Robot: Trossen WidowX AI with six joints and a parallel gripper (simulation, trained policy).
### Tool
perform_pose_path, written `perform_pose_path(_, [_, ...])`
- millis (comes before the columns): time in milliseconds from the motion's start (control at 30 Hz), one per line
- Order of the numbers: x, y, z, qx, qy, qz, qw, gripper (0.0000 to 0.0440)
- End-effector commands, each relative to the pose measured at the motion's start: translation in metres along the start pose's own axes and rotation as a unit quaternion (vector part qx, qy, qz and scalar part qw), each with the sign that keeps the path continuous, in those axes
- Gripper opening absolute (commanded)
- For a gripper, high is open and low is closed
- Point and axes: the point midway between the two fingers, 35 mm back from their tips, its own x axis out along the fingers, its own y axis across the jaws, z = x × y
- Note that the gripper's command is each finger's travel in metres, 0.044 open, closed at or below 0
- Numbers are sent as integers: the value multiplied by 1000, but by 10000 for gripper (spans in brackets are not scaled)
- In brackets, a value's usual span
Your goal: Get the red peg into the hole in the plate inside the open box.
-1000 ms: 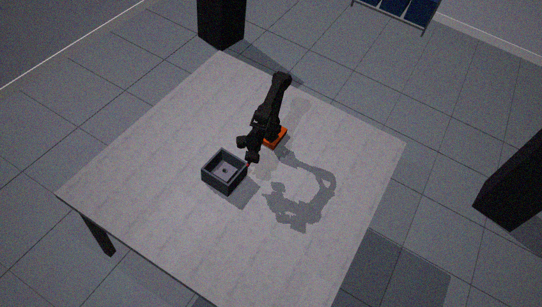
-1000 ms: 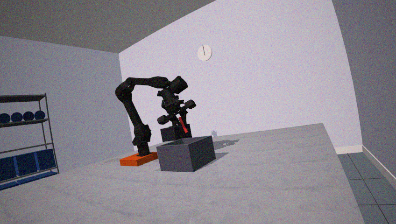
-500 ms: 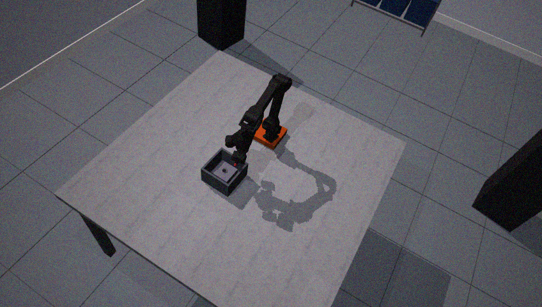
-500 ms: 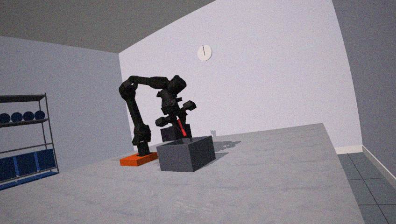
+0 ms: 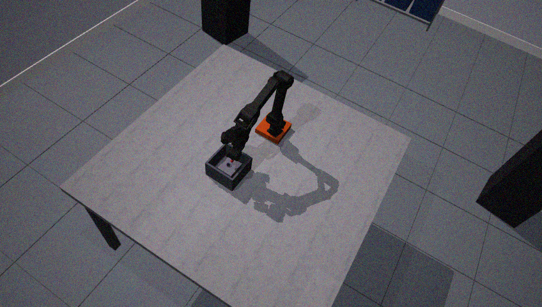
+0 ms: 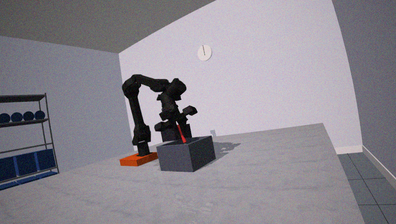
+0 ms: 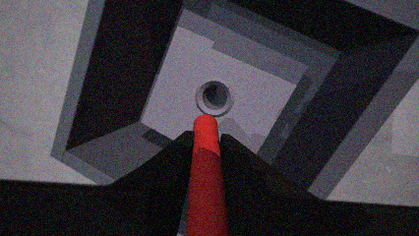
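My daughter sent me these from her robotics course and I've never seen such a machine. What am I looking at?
It is one black jointed robot arm, standing on an orange base plate. One picture looks down on the table from high up, one looks across it from the side, and the third looks past the claw from the arm's wrist. On the table, beside the base plate, sits an open grey box with a round hole in its bottom plate. The claw is closed on a red peg, tilted, not in the hole.
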Motion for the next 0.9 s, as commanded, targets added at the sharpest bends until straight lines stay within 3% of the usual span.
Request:
perform_pose_path(0, [10,1,5,2,8,-7,1000,17])
perform_pose_path(300, [35,-3,7,-2,21,-35,999,25])
perform_pose_path(533, [48,-6,12,-22,25,-58,998,168])
perform_pose_path(867, [50,8,23,-37,30,-68,997,173])
